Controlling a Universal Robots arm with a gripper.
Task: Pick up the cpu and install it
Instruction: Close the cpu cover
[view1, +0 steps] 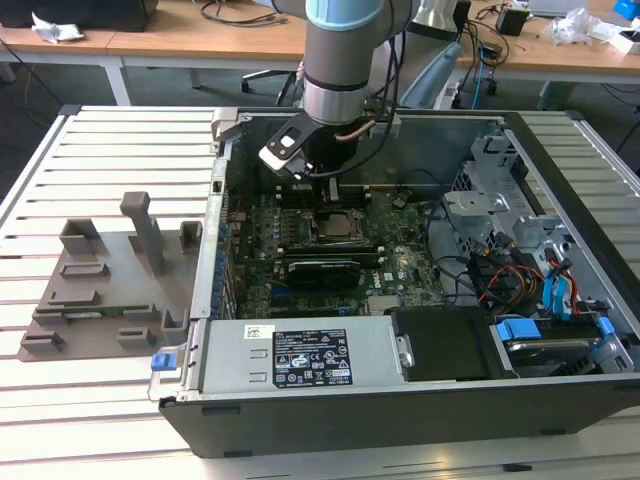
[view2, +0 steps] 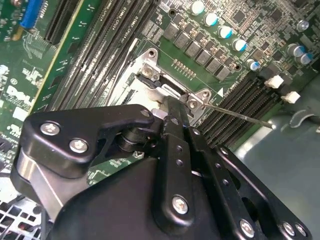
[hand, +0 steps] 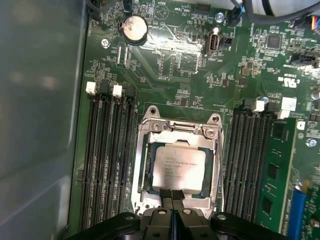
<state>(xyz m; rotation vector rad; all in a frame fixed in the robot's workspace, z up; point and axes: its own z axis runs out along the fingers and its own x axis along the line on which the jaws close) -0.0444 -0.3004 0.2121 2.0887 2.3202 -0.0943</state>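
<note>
First wrist view shows silvery square cpu (hand: 179, 170).

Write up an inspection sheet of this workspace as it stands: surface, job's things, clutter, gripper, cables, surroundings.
Surface: pale slatted table carrying an open computer case.
Job's things: chip lies flat inside the metal socket frame on the green board.
Clutter: grey plastic holder on the table, to the exterior view's left of the case.
Gripper: gripper shut, tips at the chip's edge; contact cannot be told.
Cables: red, black and orange bundle inside the case, at the exterior view's right.
Surroundings: wooden desks behind, with loose cables on them.
</note>
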